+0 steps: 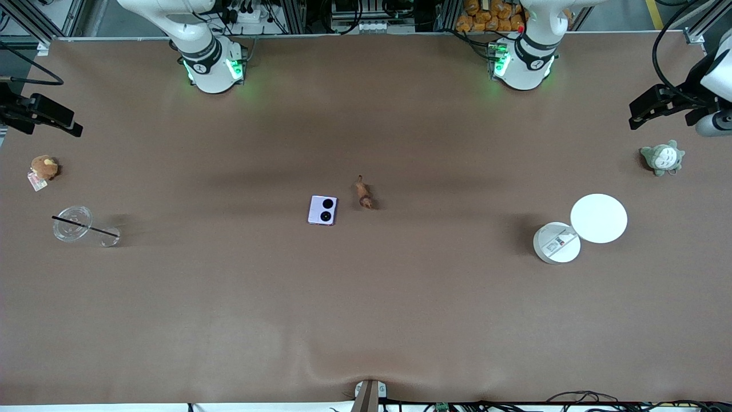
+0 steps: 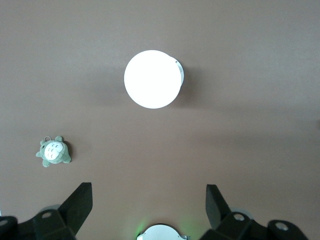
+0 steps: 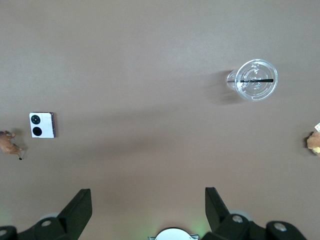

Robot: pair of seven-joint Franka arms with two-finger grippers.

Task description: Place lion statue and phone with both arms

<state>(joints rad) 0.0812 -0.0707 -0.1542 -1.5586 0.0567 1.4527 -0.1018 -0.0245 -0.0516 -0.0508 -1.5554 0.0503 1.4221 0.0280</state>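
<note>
The lavender folded phone (image 1: pixel 322 210) lies flat mid-table, its two black camera circles up. The small brown-orange lion statue (image 1: pixel 363 193) lies just beside it, toward the left arm's end and slightly farther from the front camera. Both also show in the right wrist view, the phone (image 3: pixel 42 125) and the lion (image 3: pixel 9 144). My right gripper (image 1: pixel 51 117) is open and empty, held high over the right arm's end of the table; its jaws show wide apart in its wrist view (image 3: pixel 148 200). My left gripper (image 1: pixel 646 109) is open and empty, high over the left arm's end (image 2: pixel 149 200).
A clear plastic cup with a black straw (image 1: pixel 73 224) and a round brown plush (image 1: pixel 44 167) sit at the right arm's end. A grey-white plush (image 1: pixel 662 157), a white disc (image 1: pixel 598 218) and a white round container (image 1: pixel 556 242) sit at the left arm's end.
</note>
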